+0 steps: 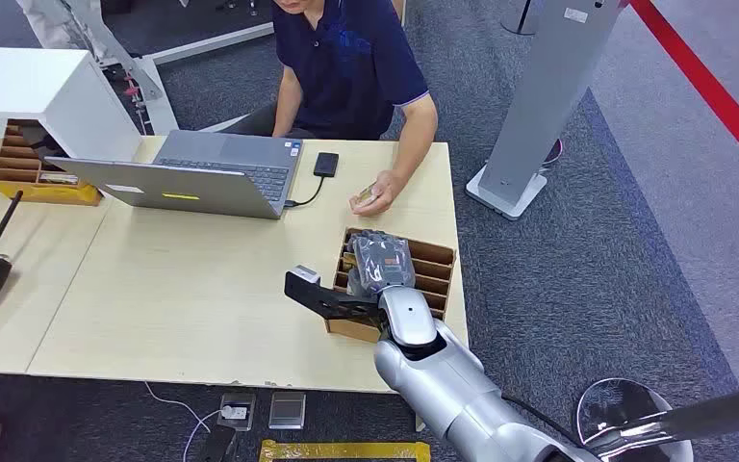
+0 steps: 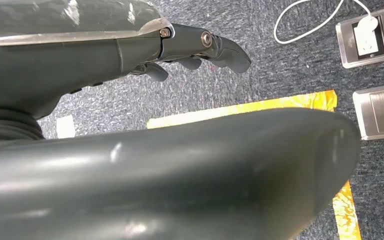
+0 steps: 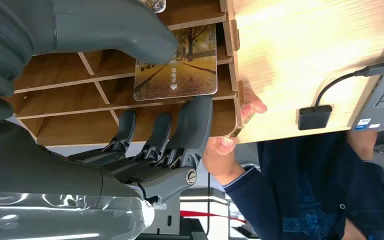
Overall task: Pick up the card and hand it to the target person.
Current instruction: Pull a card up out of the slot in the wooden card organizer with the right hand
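Here our right hand (image 3: 145, 100) spreads its fingers (image 3: 192, 122) around the thin, stiff, slippery card (image 3: 177, 67); we'd pinch its exposed edge.

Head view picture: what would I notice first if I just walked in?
Probably the robot's silver right arm reaching over the table, its right hand down in the wooden divider box near the table's front edge. In the right wrist view, its thumb and fingers bracket a card with a golden tree-lined path. Just beyond the box sits a person in a dark blue shirt.
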